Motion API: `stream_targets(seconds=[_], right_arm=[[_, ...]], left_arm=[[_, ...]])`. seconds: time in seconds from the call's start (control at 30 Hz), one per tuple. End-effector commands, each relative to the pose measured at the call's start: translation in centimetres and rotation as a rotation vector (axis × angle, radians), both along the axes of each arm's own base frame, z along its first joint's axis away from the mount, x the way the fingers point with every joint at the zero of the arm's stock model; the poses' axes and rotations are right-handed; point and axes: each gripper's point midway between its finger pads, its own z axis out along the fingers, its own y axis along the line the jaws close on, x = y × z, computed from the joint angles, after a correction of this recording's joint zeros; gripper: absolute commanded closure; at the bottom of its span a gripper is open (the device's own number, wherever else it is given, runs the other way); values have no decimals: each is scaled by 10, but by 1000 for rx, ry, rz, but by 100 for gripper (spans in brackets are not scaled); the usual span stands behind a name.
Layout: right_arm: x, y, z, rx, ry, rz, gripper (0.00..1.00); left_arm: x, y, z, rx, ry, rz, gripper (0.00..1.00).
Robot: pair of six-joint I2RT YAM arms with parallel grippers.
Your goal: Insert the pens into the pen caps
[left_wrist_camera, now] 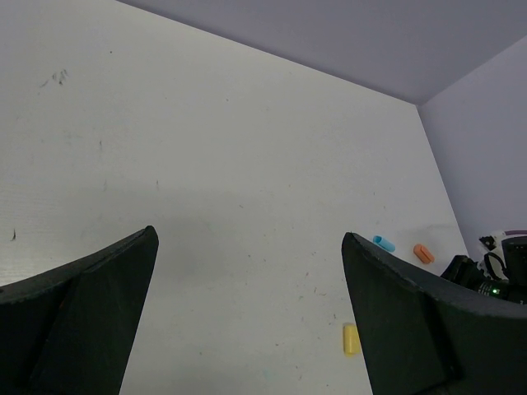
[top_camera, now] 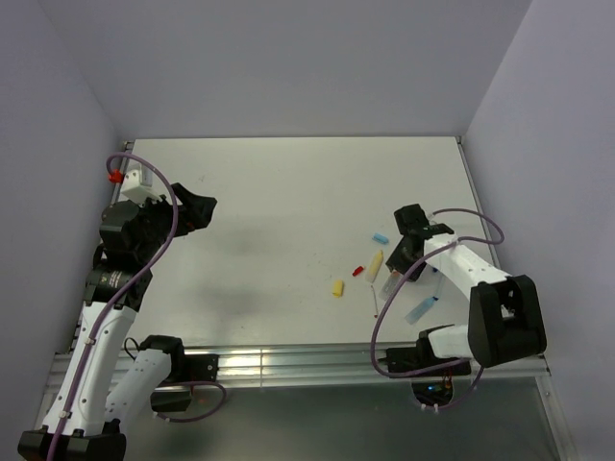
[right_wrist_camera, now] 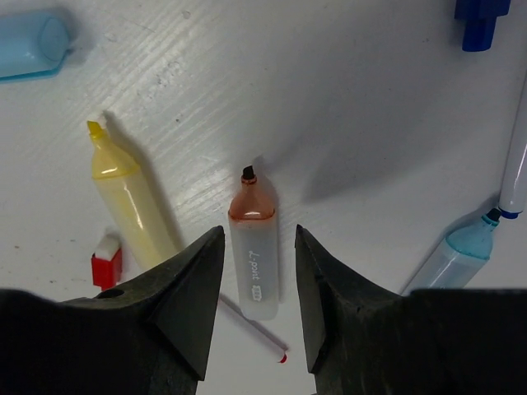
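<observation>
My right gripper [right_wrist_camera: 259, 230] is open, with its jaws on either side of the white pen with the orange tip [right_wrist_camera: 254, 262], which lies flat on the table. The yellowish pen [right_wrist_camera: 128, 202] and red cap [right_wrist_camera: 107, 262] lie to its left. The thin red pen [right_wrist_camera: 257, 331] lies under the jaws. The light blue pen [right_wrist_camera: 451, 253], thin dark blue pen [right_wrist_camera: 515, 160], dark blue cap [right_wrist_camera: 478, 20] and light blue cap [right_wrist_camera: 33, 43] lie around. My left gripper [left_wrist_camera: 249, 234] is open and empty, above bare table. It sees the yellow cap [left_wrist_camera: 351, 338], light blue cap [left_wrist_camera: 383, 243] and orange cap [left_wrist_camera: 423, 253].
In the top view the pens and caps cluster at the right, around my right gripper [top_camera: 397, 259]. My left gripper [top_camera: 200, 206] hovers at the far left. The yellow cap [top_camera: 337, 287] lies nearest the middle. Walls close in the table [top_camera: 288, 192] on three sides.
</observation>
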Motion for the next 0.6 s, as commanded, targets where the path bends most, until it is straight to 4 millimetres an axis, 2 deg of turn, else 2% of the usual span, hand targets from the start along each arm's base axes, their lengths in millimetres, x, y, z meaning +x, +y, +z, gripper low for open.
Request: stream_targets(seconds=[0.0, 0.27, 0.57], right_arm=[[7, 1, 0, -8, 6, -18, 52], [14, 8, -6, 3, 22, -2, 51], [12, 13, -10, 4, 57, 13, 51]], left_arm=[[0, -4, 9, -16, -36, -21, 1], [-1, -3, 10, -14, -38, -20, 1], [1, -4, 6, -15, -27, -21, 0]])
